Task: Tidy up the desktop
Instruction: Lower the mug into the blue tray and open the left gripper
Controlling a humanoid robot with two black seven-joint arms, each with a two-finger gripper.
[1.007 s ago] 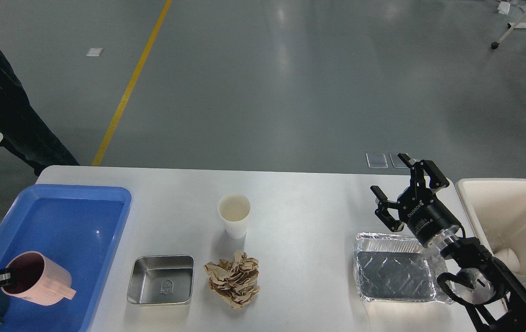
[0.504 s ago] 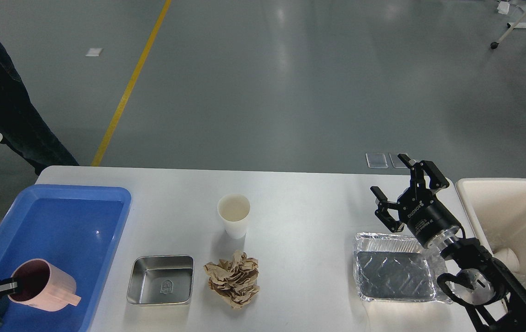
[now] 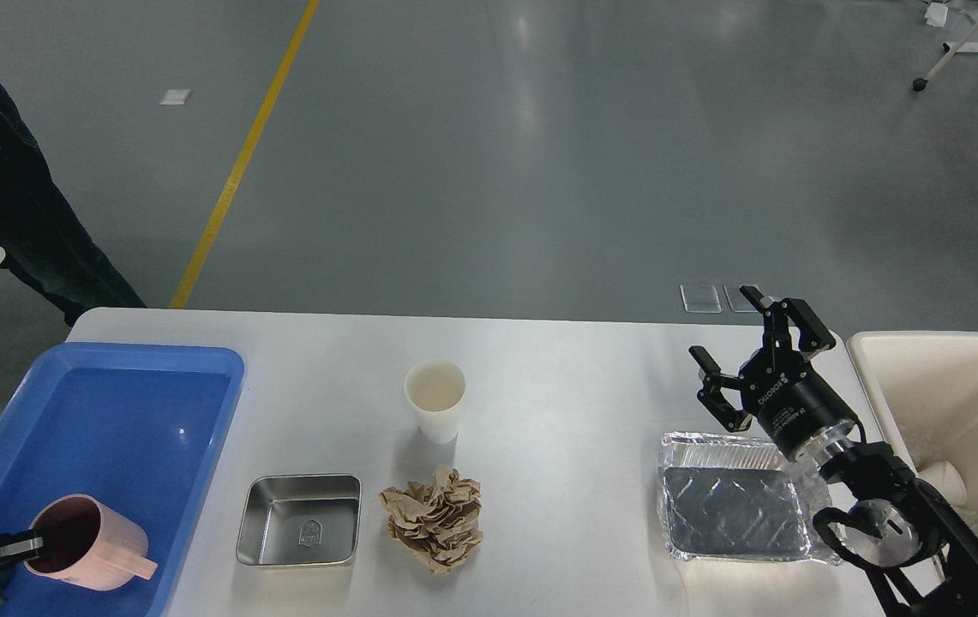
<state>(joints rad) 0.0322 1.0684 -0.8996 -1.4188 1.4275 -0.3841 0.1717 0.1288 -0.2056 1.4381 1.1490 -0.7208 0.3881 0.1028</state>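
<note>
Pink mug [image 3: 90, 531] lower in left hand's [image 3: 21, 543] clamp; right hand [image 3: 754, 356] spread, lettering visible.

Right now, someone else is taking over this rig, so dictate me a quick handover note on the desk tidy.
Left gripper: jaws shut on the pink mug, inside the blue tray, near corner.
Right gripper: jaws open, empty, above the desktop just beyond the foil tray.
Done: mug is in the blue tray, not yet released. A white cup lies in the beige bin.
Left on the desktop: paper cup, steel dish, crumpled brown paper, foil tray.
</note>
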